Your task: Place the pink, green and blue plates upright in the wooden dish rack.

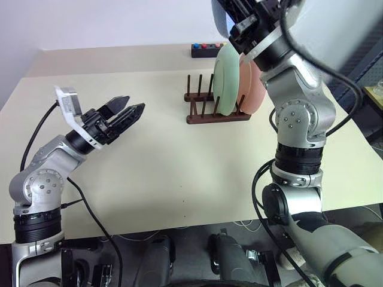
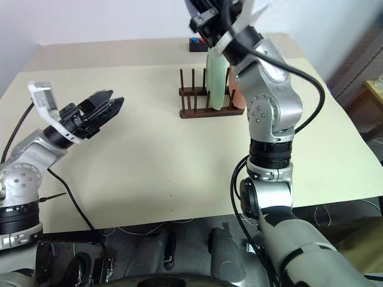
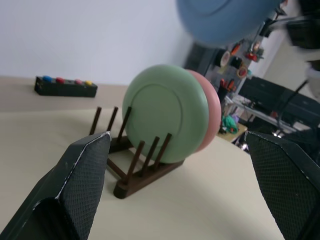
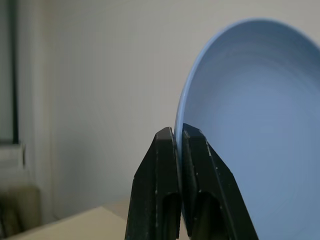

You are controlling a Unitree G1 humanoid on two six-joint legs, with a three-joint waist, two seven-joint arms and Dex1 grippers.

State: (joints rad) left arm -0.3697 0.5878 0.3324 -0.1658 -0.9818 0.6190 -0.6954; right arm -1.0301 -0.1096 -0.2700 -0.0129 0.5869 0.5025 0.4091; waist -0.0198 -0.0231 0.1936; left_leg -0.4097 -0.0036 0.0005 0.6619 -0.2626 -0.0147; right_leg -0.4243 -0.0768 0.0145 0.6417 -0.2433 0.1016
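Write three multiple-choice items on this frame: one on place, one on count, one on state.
1. Where is the blue plate?
A. In the rack
B. Flat on the table
C. Held up above the rack

2. How many plates stand in the wooden dish rack?
A. One
B. Two
C. Three

3. The left gripper's jaws are:
A. Open, empty
B. Shut on a plate
C. Shut, empty

Answers:
1 C, the right gripper pinches the blue plate by its rim.
2 B, the green plate and pink plate stand in the wooden dish rack.
3 A, the left gripper is spread with nothing between.
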